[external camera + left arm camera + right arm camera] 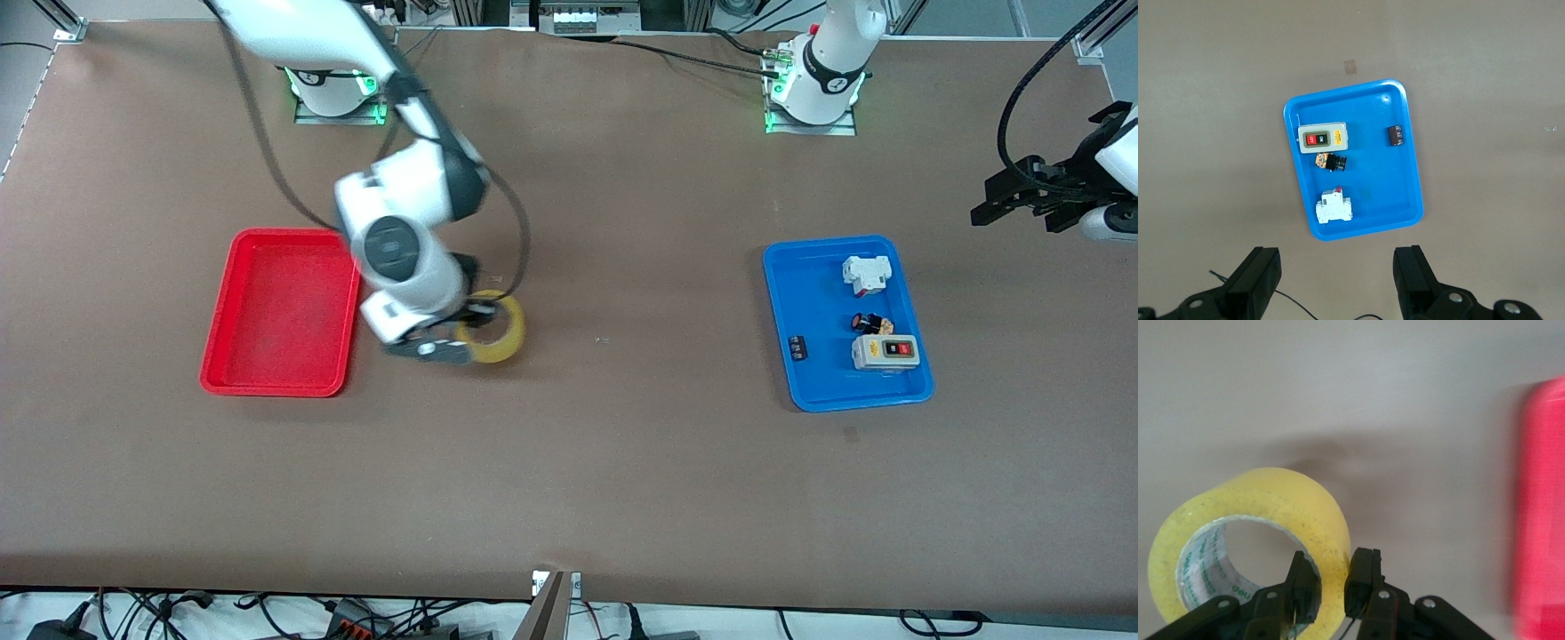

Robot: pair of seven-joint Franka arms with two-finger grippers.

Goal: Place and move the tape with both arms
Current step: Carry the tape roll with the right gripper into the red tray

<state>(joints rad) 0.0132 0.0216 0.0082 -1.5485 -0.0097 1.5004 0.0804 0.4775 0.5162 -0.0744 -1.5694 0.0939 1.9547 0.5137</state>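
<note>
Your front camera looks down from high across the brown table (622, 462), facing both bases along the frame's top. Your left wrist camera hangs high over the blue plastic tray (1412, 175), shared with the front view's right (782, 320). Your right wrist camera sits close above the tabletop.

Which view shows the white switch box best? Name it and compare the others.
The left wrist view: the switch box lies unobstructed in the blue tray, its red and black buttons facing the camera. The front view shows it smaller, in the same tray. The right wrist view misses it.
</note>
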